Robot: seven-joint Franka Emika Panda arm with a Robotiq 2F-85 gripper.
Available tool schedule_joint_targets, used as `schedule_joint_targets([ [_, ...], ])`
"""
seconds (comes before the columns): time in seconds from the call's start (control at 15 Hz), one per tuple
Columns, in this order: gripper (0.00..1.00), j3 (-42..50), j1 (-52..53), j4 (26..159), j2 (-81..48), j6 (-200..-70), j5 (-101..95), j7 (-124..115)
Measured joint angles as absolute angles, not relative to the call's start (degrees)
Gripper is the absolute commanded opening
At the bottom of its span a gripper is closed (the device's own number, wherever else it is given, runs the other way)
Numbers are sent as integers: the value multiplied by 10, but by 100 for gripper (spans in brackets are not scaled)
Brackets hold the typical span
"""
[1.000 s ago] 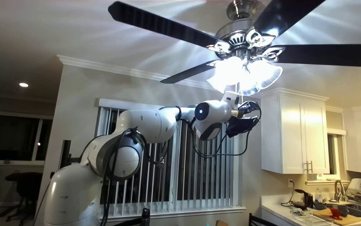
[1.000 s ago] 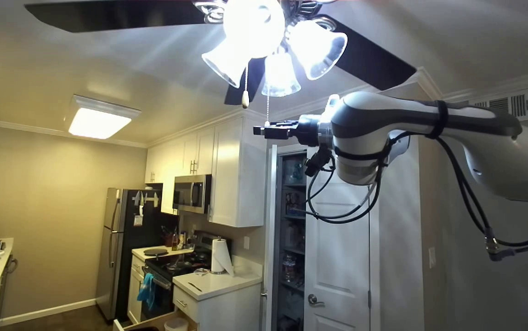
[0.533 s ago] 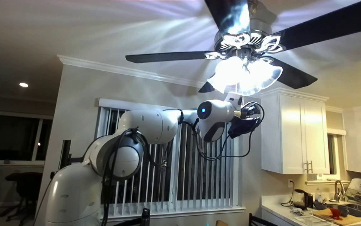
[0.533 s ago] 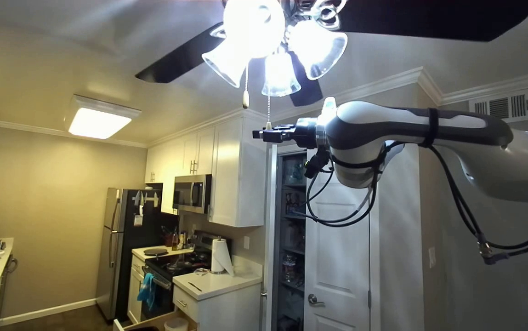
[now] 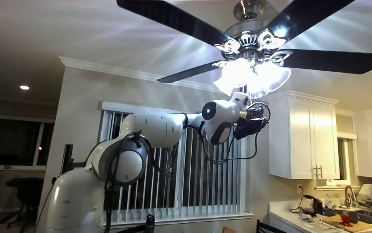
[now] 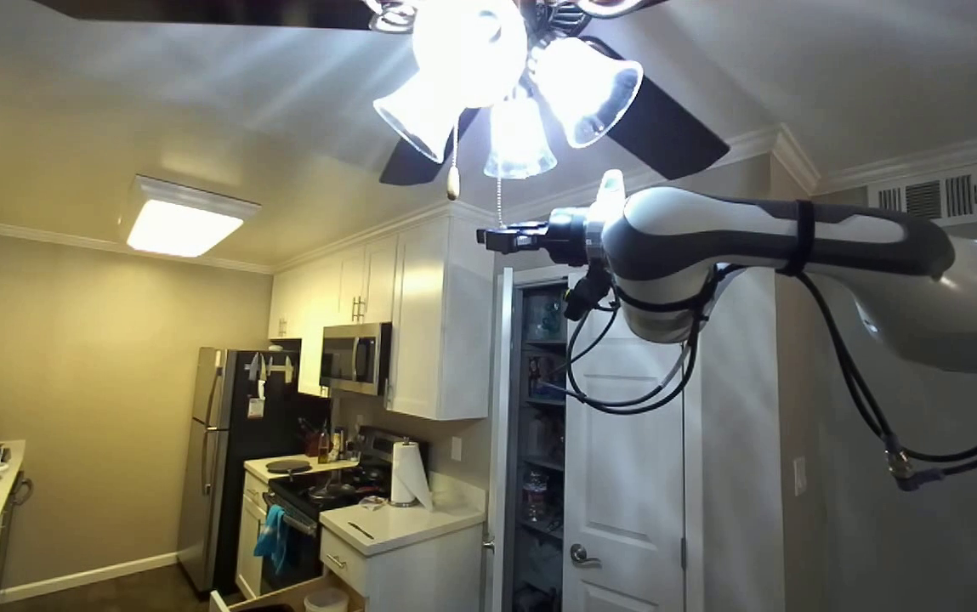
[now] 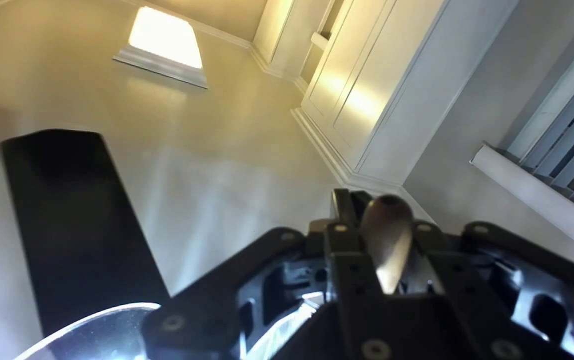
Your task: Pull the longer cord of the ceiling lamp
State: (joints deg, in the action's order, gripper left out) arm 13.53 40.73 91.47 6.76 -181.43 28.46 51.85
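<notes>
The gripper pinches the cord by its pendant; the cord rises from there to the lamp overhead. Grasp seems made, pull in hand: next, draw steadily down, then release

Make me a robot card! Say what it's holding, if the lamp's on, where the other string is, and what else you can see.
Gripper: closed on the longer cord, at its pendant
Lamp: lit
Shorter cord: hanging from the lamp, apart from the gripper
Pull: can't tell if it has worked
Also there: fridge, microwave, blue towel
</notes>
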Motion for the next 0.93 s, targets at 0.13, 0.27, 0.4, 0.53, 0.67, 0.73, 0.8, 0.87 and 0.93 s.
schedule_joint_targets([
  [0.13,2,132,403,914,68,-1812,273,508],
  [0.27,2,128,395,915,68,-1801,258,498],
  [0.4,2,125,380,919,68,-1785,230,478],
  [0.53,2,119,361,923,70,-1766,189,446],
  [0.67,2,113,348,925,75,-1751,157,418],
  [0.73,8,110,345,927,79,-1744,147,408],
  [0.8,33,107,344,928,82,-1737,142,401],
  [0.87,33,104,345,929,86,-1732,141,397],
  [0.93,36,99,346,931,89,-1730,141,393],
])
